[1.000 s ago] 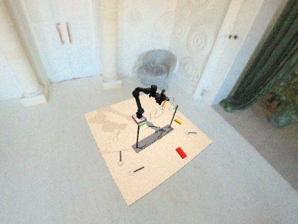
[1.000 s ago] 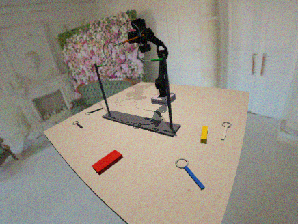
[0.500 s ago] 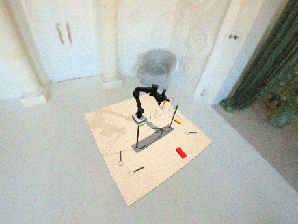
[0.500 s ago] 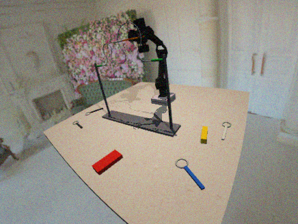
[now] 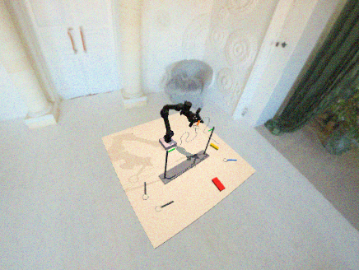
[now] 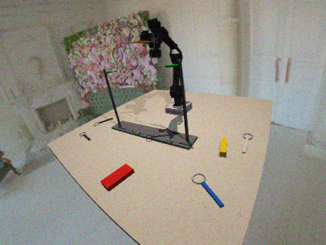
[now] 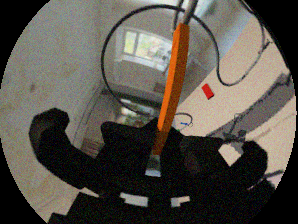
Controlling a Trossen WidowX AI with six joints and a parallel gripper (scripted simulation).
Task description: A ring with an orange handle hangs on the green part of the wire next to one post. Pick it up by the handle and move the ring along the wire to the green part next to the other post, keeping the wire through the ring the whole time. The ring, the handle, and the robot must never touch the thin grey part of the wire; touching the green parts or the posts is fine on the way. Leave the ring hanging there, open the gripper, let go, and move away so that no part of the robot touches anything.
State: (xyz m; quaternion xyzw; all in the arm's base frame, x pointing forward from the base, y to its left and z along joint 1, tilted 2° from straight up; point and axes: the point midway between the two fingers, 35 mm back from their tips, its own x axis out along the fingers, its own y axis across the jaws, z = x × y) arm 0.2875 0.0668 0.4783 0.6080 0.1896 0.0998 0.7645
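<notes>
The orange handle is held high above the base plate. My gripper is shut on its lower end. The ring shows nearly edge-on as a thin line beyond the handle, where the big loop of the grey wire crosses it in the wrist view. The wire seems to pass through it, but the clearance cannot be told. One green part is by one post; the other green part is by the other post.
The dark base plate carries both posts. The wire bends several times between them, with a big loop near my gripper. A red block, a yellow block, a blue-handled ring and several other ring tools lie on the table.
</notes>
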